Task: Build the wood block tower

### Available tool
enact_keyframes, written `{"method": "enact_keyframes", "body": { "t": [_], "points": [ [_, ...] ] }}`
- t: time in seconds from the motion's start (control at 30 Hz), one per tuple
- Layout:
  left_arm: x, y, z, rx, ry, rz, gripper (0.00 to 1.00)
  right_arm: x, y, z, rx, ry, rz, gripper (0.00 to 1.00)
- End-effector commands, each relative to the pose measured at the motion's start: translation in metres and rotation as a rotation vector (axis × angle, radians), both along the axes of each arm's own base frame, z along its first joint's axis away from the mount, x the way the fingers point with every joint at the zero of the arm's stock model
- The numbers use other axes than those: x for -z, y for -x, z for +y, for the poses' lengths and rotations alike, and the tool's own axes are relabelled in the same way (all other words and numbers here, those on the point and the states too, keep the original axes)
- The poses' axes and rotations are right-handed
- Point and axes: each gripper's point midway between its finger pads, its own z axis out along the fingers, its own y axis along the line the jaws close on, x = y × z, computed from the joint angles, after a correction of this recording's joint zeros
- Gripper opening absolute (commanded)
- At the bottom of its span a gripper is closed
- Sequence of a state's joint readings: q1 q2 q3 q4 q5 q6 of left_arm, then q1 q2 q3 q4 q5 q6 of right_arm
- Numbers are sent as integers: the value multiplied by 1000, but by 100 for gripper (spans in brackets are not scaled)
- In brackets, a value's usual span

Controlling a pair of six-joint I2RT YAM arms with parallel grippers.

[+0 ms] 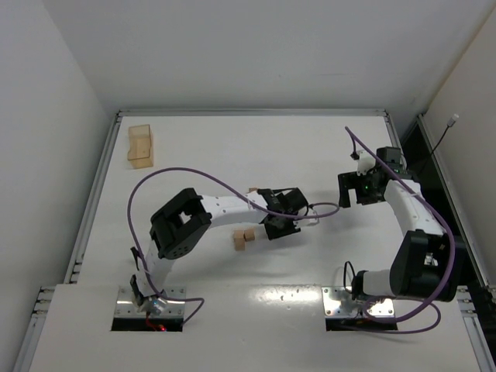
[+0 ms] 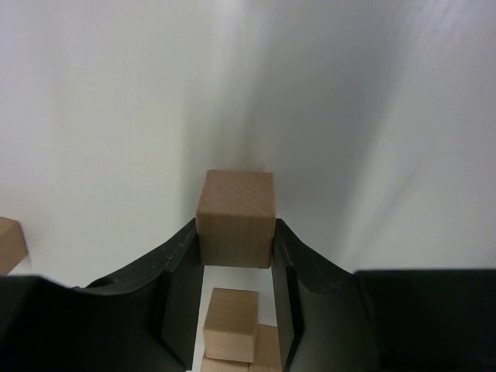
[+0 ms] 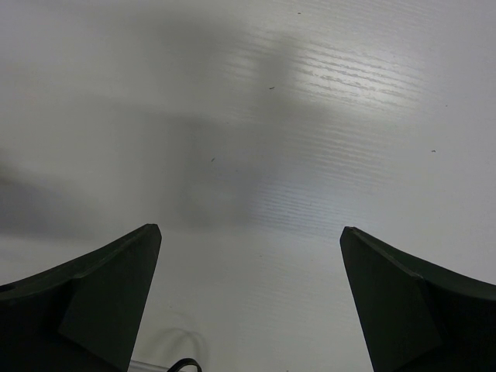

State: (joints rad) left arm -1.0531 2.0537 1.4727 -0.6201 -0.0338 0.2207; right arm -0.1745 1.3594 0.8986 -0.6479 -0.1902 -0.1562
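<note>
My left gripper (image 2: 235, 234) is shut on a small tan wood block (image 2: 235, 215) and holds it down at the white table. Below it in the wrist view, between the fingers, a cluster of wood blocks (image 2: 231, 324) rests on the table; whether any is stacked I cannot tell. The cluster shows in the top view (image 1: 244, 239), just left of my left gripper (image 1: 273, 225). Another block sits at the wrist view's left edge (image 2: 9, 245). My right gripper (image 3: 249, 232) is open and empty over bare table, at the right in the top view (image 1: 346, 190).
A larger open tan box (image 1: 141, 146) stands at the far left of the table. A purple cable (image 1: 322, 208) runs from the left arm towards the right gripper. The table's raised rim (image 1: 248, 113) runs along the back.
</note>
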Motion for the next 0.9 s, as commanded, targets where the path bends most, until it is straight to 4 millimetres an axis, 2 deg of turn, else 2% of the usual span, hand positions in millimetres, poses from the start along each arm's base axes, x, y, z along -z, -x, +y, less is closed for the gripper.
{"method": "enact_keyframes", "body": {
  "t": [0.0, 0.07, 0.1, 0.13, 0.2, 0.23, 0.3, 0.4, 0.5, 0.53, 0.63, 0.77, 0.83, 0.87],
  "points": [
    [-30, -28, -11, -146, 105, -14, 0, -9, -12, -2, 12, 0, -45, 100],
    [-49, -48, -12, -308, 165, -7, 0, -9, -12, -2, 12, 0, -45, 100],
    [-62, -57, -19, -370, 207, -2, 0, -9, -12, -1, 8, -8, -47, 100],
    [-72, -67, -18, -510, 250, 18, 0, -8, -10, 0, 8, -10, -38, 100],
    [-68, -77, -7, -684, 201, -22, 0, -6, -10, 0, 8, -11, -29, 100],
    [-83, -90, -9, -760, 232, -45, 0, -9, -12, -1, 8, -10, -38, 100],
    [-84, -98, 2, -884, 217, -97, 0, -9, -12, -1, 8, -10, -38, 100],
    [-89, -103, 14, -935, 199, -160, 0, -9, -15, -1, 8, -10, -38, 100],
    [-95, -120, 26, -1003, 195, -209, 0, -9, -13, -1, 8, -11, -29, 100],
    [-93, -129, 31, -1024, 200, -192, 0, -9, -13, -1, 8, -11, -29, 100],
    [-89, -135, 40, -1056, 205, -130, 0, -9, -13, -1, 8, -11, -29, 100],
    [-80, -153, 69, -1126, 180, -102, 0, -9, -13, -1, 8, -11, -29, 100],
    [-74, -156, 73, -1139, 182, -58, 0, -6, -12, 1, 4, -21, -21, 100],
    [-70, -160, 83, -1160, 174, -46, 0, -6, -12, 1, 4, -21, -21, 100]
  ]
}}
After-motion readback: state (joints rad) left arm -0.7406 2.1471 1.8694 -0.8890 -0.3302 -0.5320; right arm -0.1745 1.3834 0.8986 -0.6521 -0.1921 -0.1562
